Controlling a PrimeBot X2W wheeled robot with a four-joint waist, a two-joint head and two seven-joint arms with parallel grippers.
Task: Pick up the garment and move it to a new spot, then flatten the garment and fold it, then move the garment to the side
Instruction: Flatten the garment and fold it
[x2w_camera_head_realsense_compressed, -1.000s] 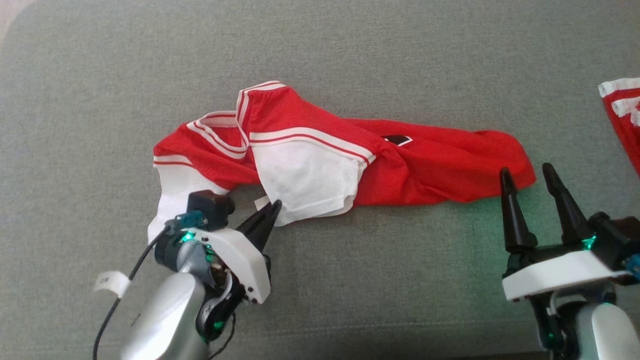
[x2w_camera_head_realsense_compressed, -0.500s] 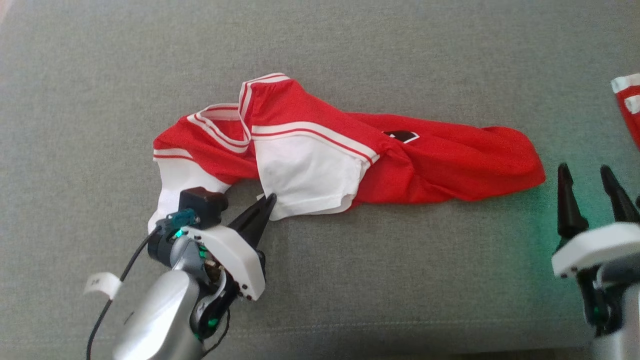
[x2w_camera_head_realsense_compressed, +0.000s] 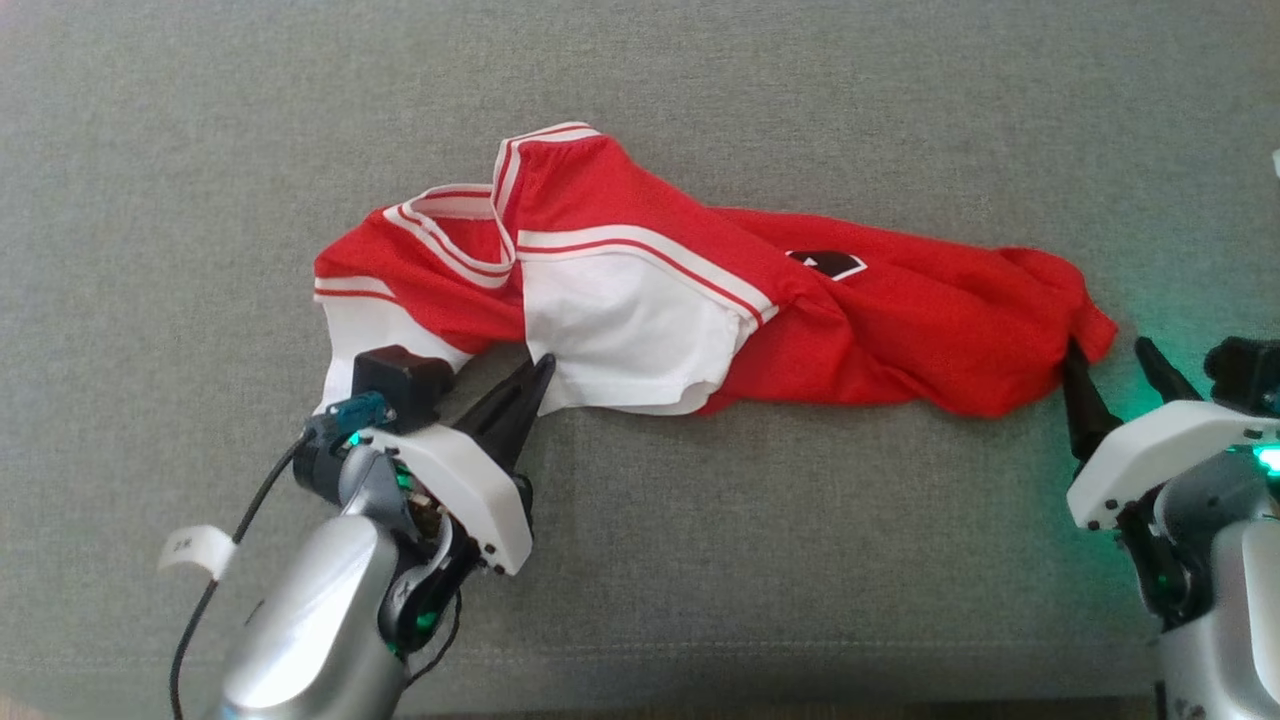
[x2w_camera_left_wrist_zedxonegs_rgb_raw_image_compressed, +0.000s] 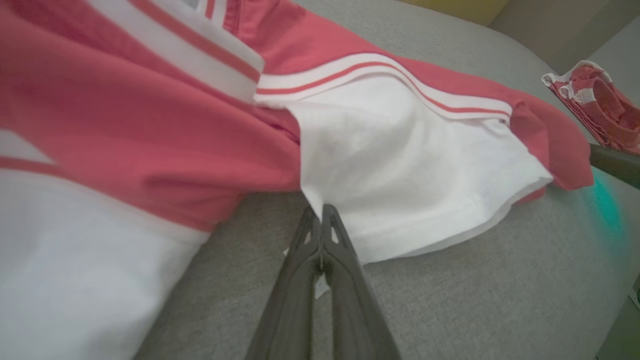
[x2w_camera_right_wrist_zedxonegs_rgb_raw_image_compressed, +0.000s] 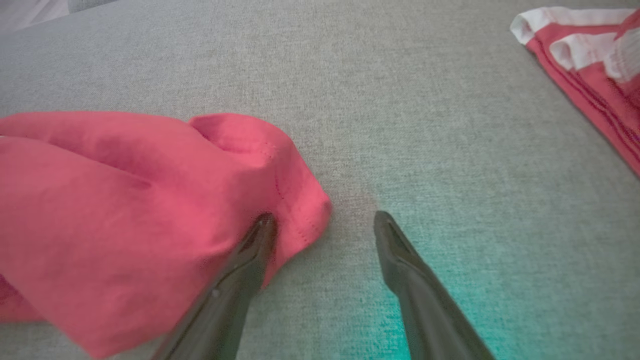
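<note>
— Grey woven cloth covers the worktop (x2w_camera_head_realsense_compressed: 700, 560). What's closest?
— Left pincer (x2w_camera_head_realsense_compressed: 540, 368), tilted, squeezed tight on the soft white sleeve edge of the garment (x2w_camera_head_realsense_compressed: 850, 330). Right pincer (x2w_camera_head_realsense_compressed: 1108, 348) is spread wide, one finger touching the red hem.
— Farther off?
— Another red-and-white cloth (x2w_camera_right_wrist_zedxonegs_rgb_raw_image_compressed: 590, 65), well apart.

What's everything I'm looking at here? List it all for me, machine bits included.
garment: one, red with white sleeves and striped trim, crumpled lengthwise across the middle of the surface.
second garment: one, red and white, lying apart, beyond the first one's red end.
surface: one, grey woven fabric, under everything.
left hand: one, dark fingers on a white base, pinched shut on the garment's white sleeve hem.
right hand: one, same colours, fingers apart at the garment's red end, one finger touching it.
</note>
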